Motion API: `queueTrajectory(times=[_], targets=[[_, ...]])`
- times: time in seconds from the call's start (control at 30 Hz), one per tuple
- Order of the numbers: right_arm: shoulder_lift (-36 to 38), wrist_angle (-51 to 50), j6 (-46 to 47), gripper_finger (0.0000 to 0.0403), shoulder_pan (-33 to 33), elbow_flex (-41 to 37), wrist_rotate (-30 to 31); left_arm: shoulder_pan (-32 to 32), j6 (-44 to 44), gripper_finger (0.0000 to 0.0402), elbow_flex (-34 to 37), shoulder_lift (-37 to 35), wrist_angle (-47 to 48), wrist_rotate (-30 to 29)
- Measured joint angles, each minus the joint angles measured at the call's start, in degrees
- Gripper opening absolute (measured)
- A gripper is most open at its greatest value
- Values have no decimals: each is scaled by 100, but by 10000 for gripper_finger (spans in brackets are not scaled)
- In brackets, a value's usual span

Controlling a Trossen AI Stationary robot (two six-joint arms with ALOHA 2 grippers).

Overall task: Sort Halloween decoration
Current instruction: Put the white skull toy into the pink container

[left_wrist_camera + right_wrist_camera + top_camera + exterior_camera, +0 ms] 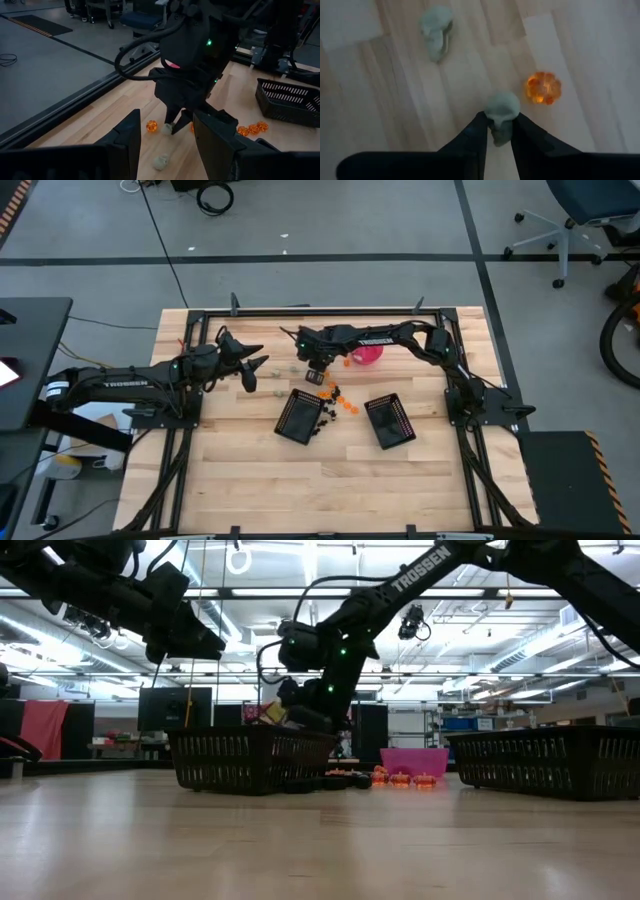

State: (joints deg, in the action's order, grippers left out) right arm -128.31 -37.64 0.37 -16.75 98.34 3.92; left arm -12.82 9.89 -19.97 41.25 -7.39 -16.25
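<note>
Pinching a pale skull piece (501,111) between its fingertips, the right gripper (499,131) sits low over the wood near the centre of the right wrist frame, its fingers closed snugly on the skull's lower part, probably to lift it clear of its neighbours for sorting. A second pale skull (436,31) lies at upper left, well apart, and an orange pumpkin bead (543,88) sits just right of the held one. In the high view, more orange pieces (343,402) lie scattered at centre between the two black mesh baskets (301,416), with the pink bowl (369,354) above them. The left gripper (256,366) waits at centre left, fingers spread and empty. White "TROSSEN" lettering (124,383) marks the left arm.
</note>
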Motion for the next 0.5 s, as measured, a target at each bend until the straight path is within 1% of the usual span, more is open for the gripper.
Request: queueTrajectory(times=[0.07,0.23,0.5], targets=[[0,-305,-18,81,13,110,161,0,-1,155,0,0,0,0],[0,-1361,-14,80,42,462,884,0,0,155,0,-2,1,0],[2,-2851,412,80,142,1025,2316,0,0,155,0,-1,-1,0]])
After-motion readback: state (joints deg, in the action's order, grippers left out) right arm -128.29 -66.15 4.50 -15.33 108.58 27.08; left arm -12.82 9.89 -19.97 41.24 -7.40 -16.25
